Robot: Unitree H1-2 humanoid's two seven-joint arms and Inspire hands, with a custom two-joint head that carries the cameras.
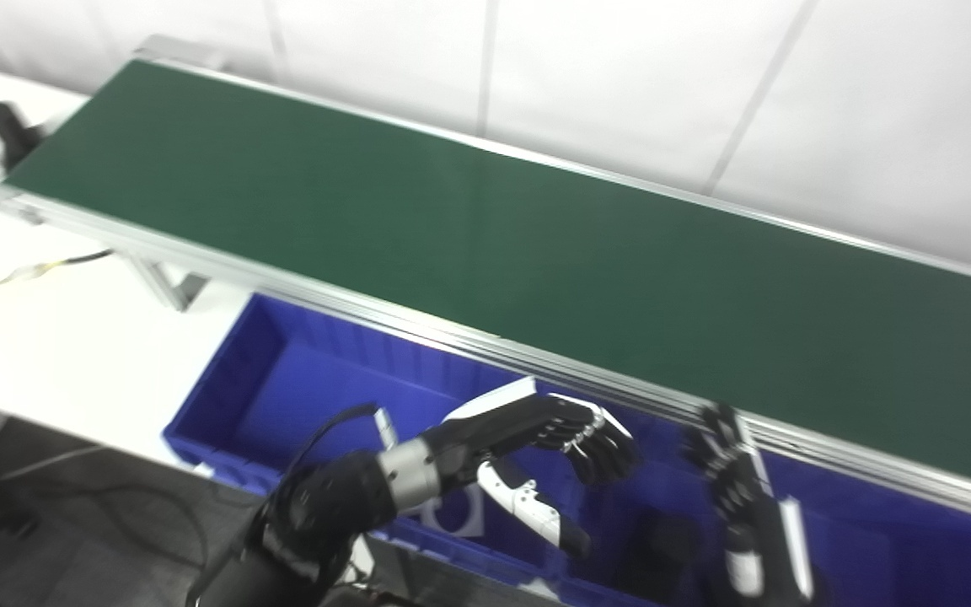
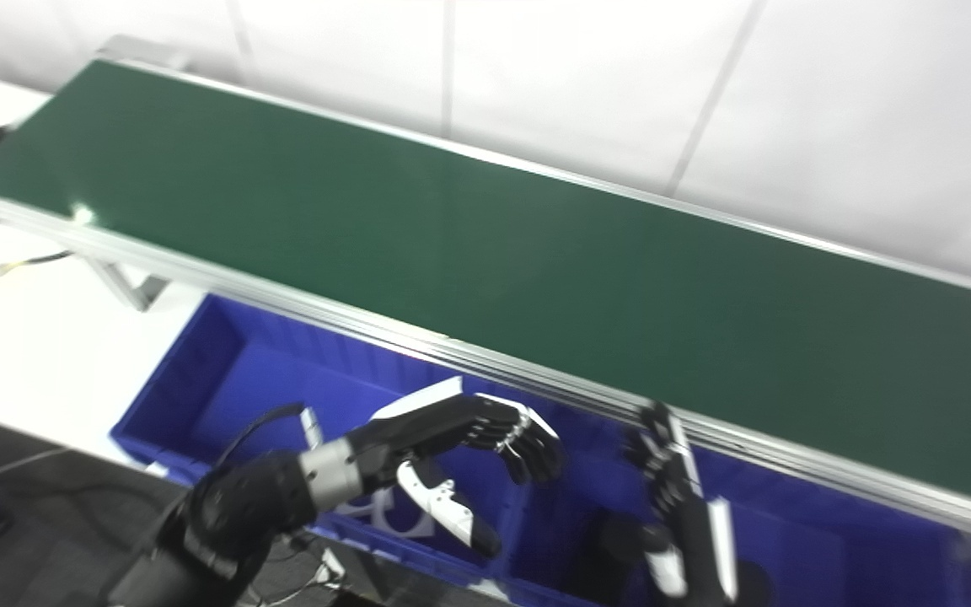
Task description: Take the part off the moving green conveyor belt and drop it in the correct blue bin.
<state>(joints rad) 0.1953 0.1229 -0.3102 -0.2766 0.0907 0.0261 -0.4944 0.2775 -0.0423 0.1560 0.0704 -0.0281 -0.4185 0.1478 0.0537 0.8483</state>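
Observation:
The green conveyor belt runs diagonally from upper left to lower right, and I see no part on it. My left hand hovers over the blue bin below the belt's near rail, fingers curled and thumb apart, holding nothing. Further right, my right hand stands upright with its fingers spread, just below the rail, also holding nothing. A dark shape lies in the bin between the two hands; I cannot tell what it is.
The belt's aluminium rail overhangs the bin's far wall. A white table with a cable lies to the left. A black object sits by the belt's far left end. A white panelled wall stands behind.

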